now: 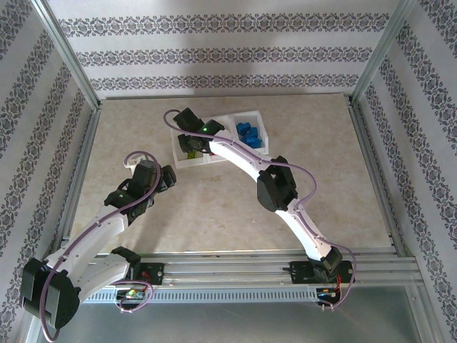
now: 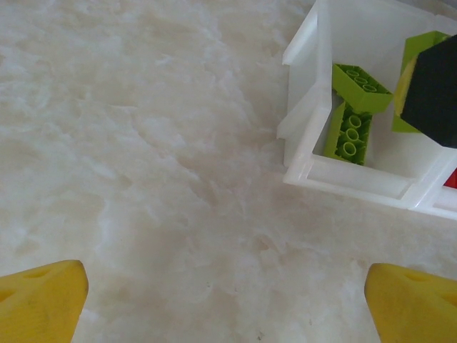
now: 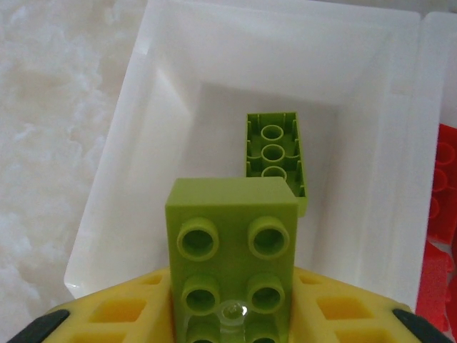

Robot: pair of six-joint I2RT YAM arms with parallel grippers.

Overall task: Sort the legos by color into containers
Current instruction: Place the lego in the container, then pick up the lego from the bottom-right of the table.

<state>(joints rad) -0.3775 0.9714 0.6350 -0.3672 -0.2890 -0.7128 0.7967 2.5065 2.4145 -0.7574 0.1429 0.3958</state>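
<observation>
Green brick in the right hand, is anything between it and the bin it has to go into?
Nothing visible blocks it. The right hand holds the green brick above the open white bin, whose top is uncovered. On the bin floor, toward the far side, lies a second green brick, with bare floor beside it.

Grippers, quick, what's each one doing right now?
Left gripper: open, holding nothing.
Right gripper: closed on a lime green brick over a white bin.
</observation>
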